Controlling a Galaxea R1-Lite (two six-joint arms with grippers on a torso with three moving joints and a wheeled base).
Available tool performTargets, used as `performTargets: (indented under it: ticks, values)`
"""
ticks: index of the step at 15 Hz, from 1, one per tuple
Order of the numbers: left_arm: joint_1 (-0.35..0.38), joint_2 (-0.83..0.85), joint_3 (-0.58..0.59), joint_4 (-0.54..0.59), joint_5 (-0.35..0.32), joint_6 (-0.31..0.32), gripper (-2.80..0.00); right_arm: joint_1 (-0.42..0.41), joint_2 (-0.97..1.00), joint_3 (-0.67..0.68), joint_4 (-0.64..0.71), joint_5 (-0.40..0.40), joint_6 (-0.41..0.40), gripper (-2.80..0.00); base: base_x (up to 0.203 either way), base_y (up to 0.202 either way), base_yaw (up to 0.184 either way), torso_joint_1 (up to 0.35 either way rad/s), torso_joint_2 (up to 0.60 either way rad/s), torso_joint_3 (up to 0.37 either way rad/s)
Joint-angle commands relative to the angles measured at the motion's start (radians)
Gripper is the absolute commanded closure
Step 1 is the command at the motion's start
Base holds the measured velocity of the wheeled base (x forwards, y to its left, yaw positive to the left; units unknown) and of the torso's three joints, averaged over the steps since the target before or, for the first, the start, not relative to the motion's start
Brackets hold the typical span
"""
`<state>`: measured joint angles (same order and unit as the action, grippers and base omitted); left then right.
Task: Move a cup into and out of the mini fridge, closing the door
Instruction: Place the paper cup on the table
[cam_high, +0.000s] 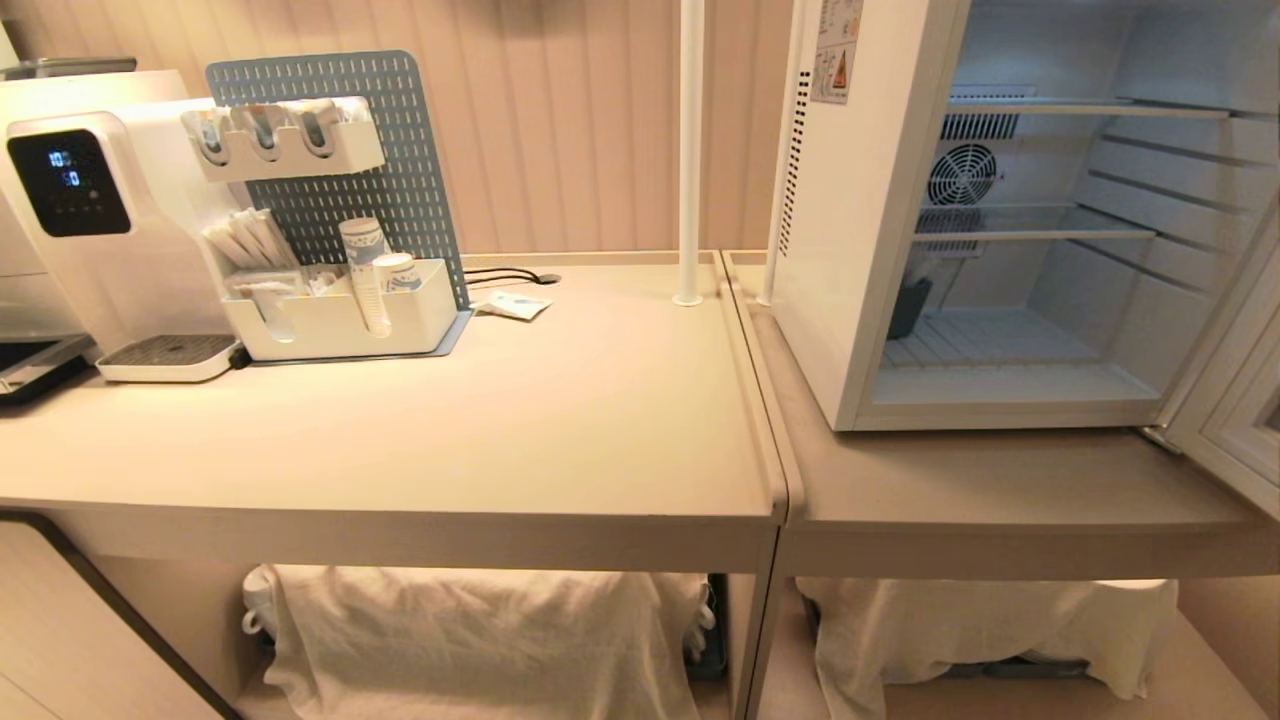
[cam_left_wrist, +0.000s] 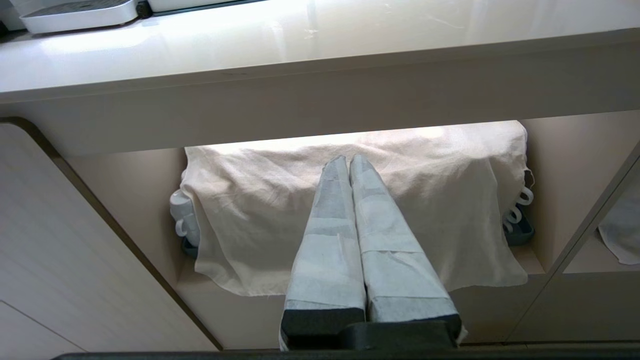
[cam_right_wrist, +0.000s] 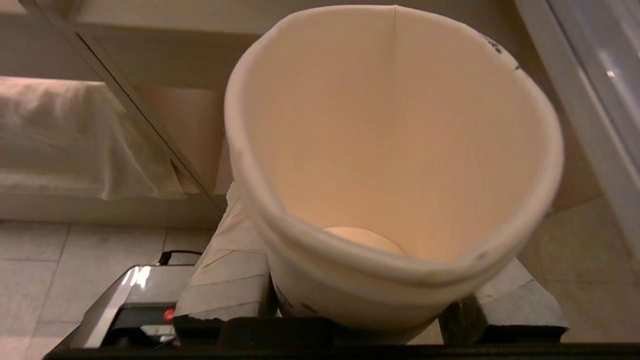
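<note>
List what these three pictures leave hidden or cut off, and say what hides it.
- Door: head view, cut off by the right edge.
- Cup print: right wrist view, only the inside faces the camera.
- Right gripper: mostly behind the cup.
- Items under the cloth: left wrist view, covered.

The coffee machine (cam_high: 95, 215) at far left has a dark display (cam_high: 66, 182) showing small blue digits, too blurred to read for certain. A sticker (cam_high: 838, 50) on the fridge's (cam_high: 860, 250) left side wall carries a triangular warning sign; its print is illegible.
</note>
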<state>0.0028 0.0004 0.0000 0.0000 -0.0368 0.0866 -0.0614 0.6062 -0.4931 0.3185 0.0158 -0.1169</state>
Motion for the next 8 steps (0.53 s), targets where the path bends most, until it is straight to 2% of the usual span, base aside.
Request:
performTargets:
  ticks: [1,2,6,8]
  values:
    - [0.0,0.0,0.0,0.0,0.0,0.001,0.0,-0.009,-0.268,0.199,-0.06,0.044,-0.017,0.0,0.0,0.0,0.0,0.0,0.0,0.0]
    - [0.0,0.0,0.0,0.0,0.0,-0.001,0.0,-0.023,-0.31,0.26,-0.088,0.071,-0.024,0.0,0.0,0.0,0.0,0.0,0.0,0.0]
    - [0.0,0.0,0.0,0.0,0.0,-0.001,0.0,-0.039,-0.327,0.49,-0.407,0.085,-0.06,0.0,0.0,0.0,0.0,0.0,0.0,0.0]
    - [0.0,0.0,0.0,0.0,0.0,0.002,0.0,-0.039,-0.329,0.491,-0.443,0.079,-0.076,0.0,0.0,0.0,0.0,0.0,0.0,0.0]
